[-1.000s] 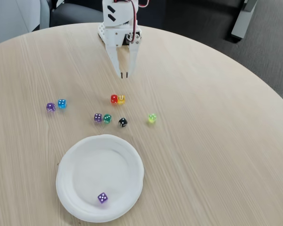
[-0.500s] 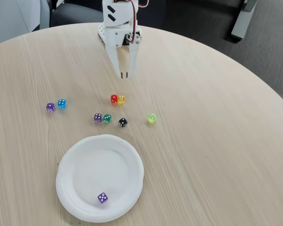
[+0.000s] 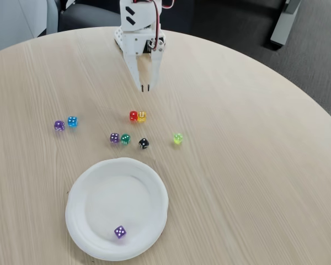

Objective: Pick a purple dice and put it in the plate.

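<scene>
In the fixed view the hand [image 3: 145, 87] hangs at the far side of the tabletop [image 3: 254, 165], its fingers pressed nearly together and holding nothing. One purple dice [image 3: 119, 232] already lies in the plate [image 3: 80, 187], near its near rim. We judge the closest remaining purple dice [image 3: 115, 138] the next target; it touches a green die [image 3: 125, 139] on its right. We should spread the fingers first, descend straight over the cube, and close along the near–far axis so the green neighbour is not caught.
</scene>
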